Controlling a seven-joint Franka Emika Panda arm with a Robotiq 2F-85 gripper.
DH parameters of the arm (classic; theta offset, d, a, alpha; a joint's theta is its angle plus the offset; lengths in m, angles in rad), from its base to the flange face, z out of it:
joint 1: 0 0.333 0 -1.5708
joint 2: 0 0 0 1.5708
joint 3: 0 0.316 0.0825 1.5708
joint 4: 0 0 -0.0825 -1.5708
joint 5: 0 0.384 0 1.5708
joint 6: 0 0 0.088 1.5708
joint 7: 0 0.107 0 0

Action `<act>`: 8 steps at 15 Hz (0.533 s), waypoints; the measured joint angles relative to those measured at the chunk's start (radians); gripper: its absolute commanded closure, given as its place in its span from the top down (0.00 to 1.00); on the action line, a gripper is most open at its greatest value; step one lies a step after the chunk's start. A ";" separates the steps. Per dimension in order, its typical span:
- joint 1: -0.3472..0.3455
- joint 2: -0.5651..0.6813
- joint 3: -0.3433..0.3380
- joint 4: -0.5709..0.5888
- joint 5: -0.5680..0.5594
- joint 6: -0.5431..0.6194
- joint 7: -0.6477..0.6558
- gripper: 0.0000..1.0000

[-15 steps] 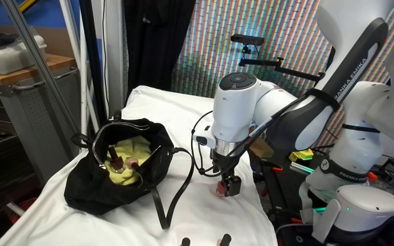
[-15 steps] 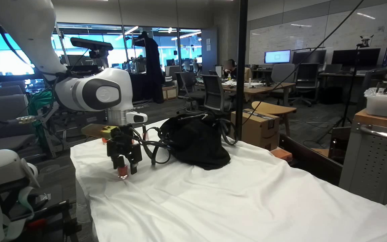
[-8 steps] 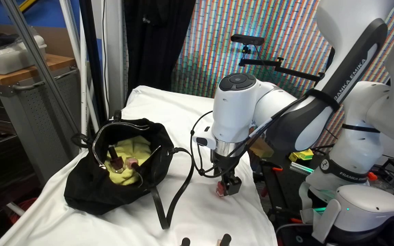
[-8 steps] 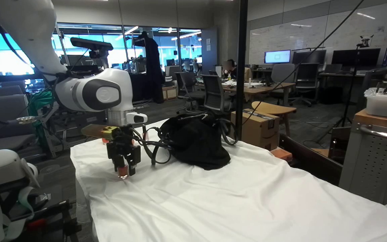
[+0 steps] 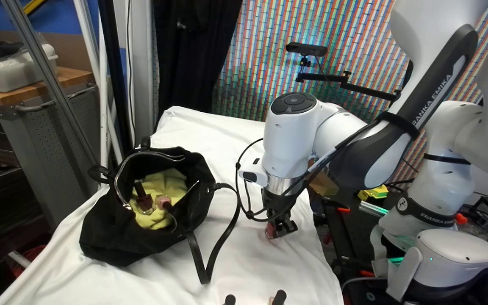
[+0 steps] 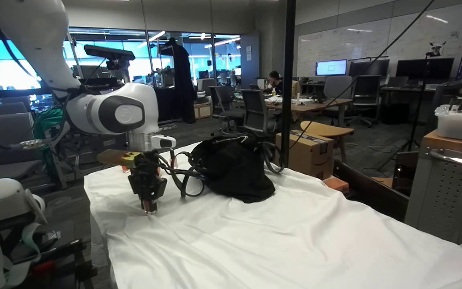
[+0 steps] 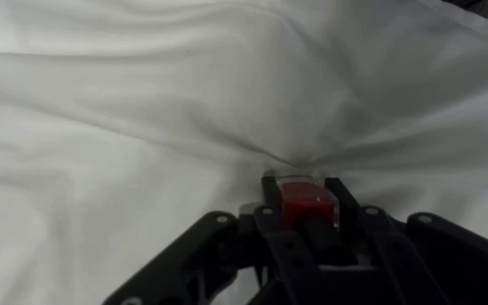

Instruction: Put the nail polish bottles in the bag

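Note:
My gripper (image 7: 302, 184) is shut on a red nail polish bottle (image 7: 309, 205), a finger against each side of its glass, the black cap pointing back between the fingers. In an exterior view this red bottle (image 5: 270, 231) is low over the white cloth, its base at or close to it. The black bag (image 5: 117, 237) lies left of the gripper there, its mouth open on a yellow-green inside. A dark bottle (image 5: 145, 203) and a pink bottle (image 5: 163, 201) rest in it. At that view's bottom edge two black caps (image 5: 230, 300) show; their bottles are mostly cut off.
A long black strap (image 5: 216, 254) loops over the cloth between bag and gripper. The white cloth (image 6: 255, 241) is wrinkled and covers the table. Right of the gripper the table edge is close, with a white headset-like device (image 5: 460, 262) beyond it.
The fingers have come together from wide apart and now clasp the red bottle. The bottle has shifted slightly with them. The bag and the bottles inside it have stayed put.

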 measured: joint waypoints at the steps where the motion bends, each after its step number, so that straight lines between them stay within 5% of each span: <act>1: 0.000 0.000 -0.001 0.000 0.000 0.000 0.000 0.19; 8: 0.003 -0.033 -0.001 0.029 0.000 -0.021 0.019 0.19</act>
